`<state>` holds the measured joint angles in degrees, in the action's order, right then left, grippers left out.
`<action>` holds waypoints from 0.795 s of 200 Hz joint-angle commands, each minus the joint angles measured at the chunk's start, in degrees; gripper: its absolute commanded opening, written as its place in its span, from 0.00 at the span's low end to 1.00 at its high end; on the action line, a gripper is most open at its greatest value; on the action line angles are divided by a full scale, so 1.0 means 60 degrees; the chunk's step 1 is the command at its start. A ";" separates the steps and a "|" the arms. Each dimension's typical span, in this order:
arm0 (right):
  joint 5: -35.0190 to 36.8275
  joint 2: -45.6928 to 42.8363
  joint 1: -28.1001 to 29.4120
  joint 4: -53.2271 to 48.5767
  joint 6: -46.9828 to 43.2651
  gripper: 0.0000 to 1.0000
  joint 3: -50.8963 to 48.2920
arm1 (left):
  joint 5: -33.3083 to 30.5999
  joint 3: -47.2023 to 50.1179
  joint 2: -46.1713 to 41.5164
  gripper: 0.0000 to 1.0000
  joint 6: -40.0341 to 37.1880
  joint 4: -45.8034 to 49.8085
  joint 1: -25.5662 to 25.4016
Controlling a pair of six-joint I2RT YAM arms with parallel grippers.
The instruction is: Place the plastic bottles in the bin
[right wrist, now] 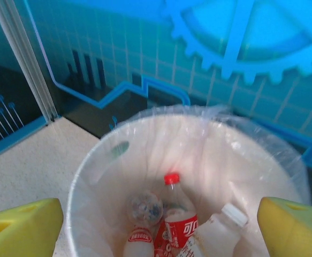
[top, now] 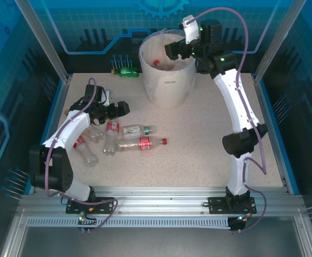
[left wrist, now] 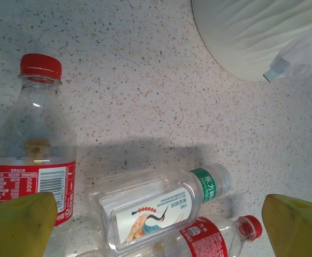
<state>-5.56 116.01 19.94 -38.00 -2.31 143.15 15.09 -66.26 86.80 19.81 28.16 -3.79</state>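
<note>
Bin [top: 169, 88]: bottles [right wrist: 173, 209] inside; right gripper [right wrist: 158, 226] above, wide open, empty. Tabletop [top: 209, 139]: loose bottles [top: 145, 143]; left gripper [left wrist: 156, 227] overhead, open, empty.

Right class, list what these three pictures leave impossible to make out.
- Top view: the dark print on the tall off-white cylindrical bin is too small to read.
- Top view: the left arm covers some clear plastic bottles on the table, so their count is unsure.
- Right wrist view: the bottom edge cuts off the red-capped bottle inside.
</note>
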 commanded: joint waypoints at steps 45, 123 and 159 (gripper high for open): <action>-0.0624 -0.3538 -0.0226 0.1378 0.0424 0.94 -0.4726 | 0.0136 -0.1794 0.1954 0.99 0.2765 -0.2321 0.0266; -0.0856 -0.7757 -0.1515 0.2001 0.1449 0.93 -1.0583 | -0.0472 -0.4674 0.6022 0.99 0.6663 -0.5018 0.0735; -0.1048 -0.8761 -0.2164 0.1938 0.1690 0.93 -1.2046 | -0.1351 -0.6424 0.7441 0.99 0.6865 -0.4292 0.0724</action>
<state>-10.22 66.11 8.93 -27.68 5.63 75.09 11.64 -97.78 127.44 57.82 1.10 0.58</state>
